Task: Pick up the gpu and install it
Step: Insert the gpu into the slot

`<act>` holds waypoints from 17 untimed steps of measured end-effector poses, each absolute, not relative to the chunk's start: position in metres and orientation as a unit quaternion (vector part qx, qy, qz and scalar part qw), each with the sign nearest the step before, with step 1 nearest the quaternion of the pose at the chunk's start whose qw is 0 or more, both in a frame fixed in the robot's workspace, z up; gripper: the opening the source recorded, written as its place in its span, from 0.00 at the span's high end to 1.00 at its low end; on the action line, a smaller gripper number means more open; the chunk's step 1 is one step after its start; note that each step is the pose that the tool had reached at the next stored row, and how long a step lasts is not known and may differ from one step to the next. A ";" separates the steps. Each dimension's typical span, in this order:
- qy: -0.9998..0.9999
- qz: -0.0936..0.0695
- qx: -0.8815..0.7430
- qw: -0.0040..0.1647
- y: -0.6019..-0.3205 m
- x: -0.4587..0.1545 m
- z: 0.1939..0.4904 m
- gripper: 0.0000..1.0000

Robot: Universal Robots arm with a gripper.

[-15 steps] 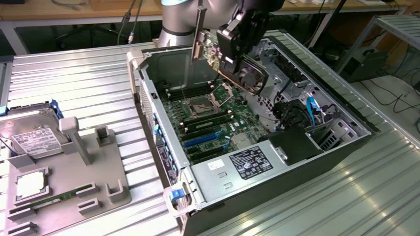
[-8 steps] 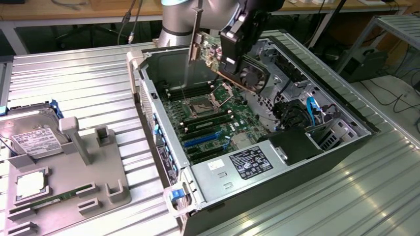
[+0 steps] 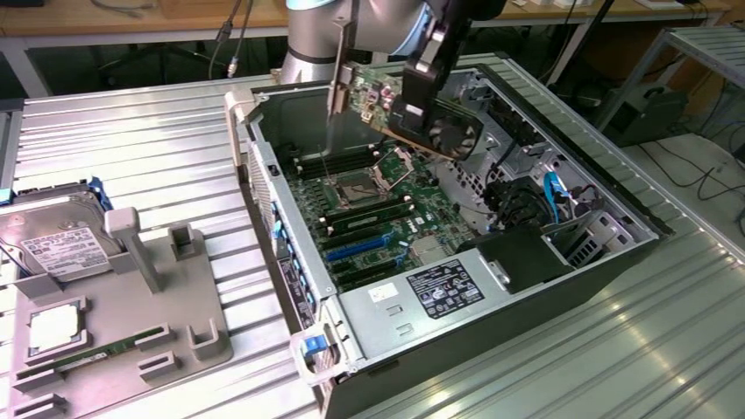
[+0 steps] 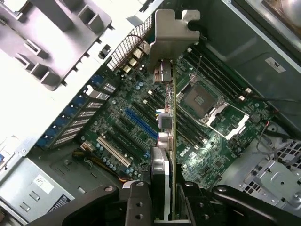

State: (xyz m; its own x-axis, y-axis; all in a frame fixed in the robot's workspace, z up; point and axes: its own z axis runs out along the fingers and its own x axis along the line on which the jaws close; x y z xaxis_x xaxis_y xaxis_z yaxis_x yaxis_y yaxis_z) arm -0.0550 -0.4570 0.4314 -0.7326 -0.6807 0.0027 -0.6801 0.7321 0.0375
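Observation:
The gpu (image 3: pixel 379 100) hangs tilted in the air above the open computer case (image 3: pixel 629 205), over the far end of the motherboard (image 3: pixel 372 218). Its pale metal bracket (image 3: pixel 340 70) points to the exterior view's left and its black fan side faces right. My gripper (image 3: pixel 421 87) is shut on the card's upper edge. In the wrist view the gpu (image 4: pixel 172 117) shows edge-on between my fingers (image 4: pixel 136 202), with the bracket (image 4: pixel 173 37) at the far end. The card is held clear above the blue slots (image 4: pixel 141 123).
A grey holder tray (image 3: pixel 174 305) at the exterior view's left carries a silver hard drive (image 3: pixel 52 240), a green memory stick (image 3: pixel 99 353) and a square chip (image 3: pixel 52 327). Inside the case are the processor socket (image 4: pixel 197 96), cables (image 3: pixel 529 205) and a labelled power supply (image 3: pixel 437 288).

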 end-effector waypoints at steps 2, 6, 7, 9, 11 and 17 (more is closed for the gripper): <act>-0.925 -0.017 0.380 0.008 -0.457 -0.055 0.431 0.72; -0.911 -0.017 0.412 0.009 -0.457 -0.054 0.431 0.72; -0.908 -0.017 0.419 0.009 -0.457 -0.054 0.431 0.72; -0.902 -0.017 0.432 0.009 -0.457 -0.054 0.431 0.72; -0.895 -0.018 0.446 0.009 -0.457 -0.054 0.431 0.72; -0.878 -0.018 0.479 0.009 -0.457 -0.054 0.431 0.72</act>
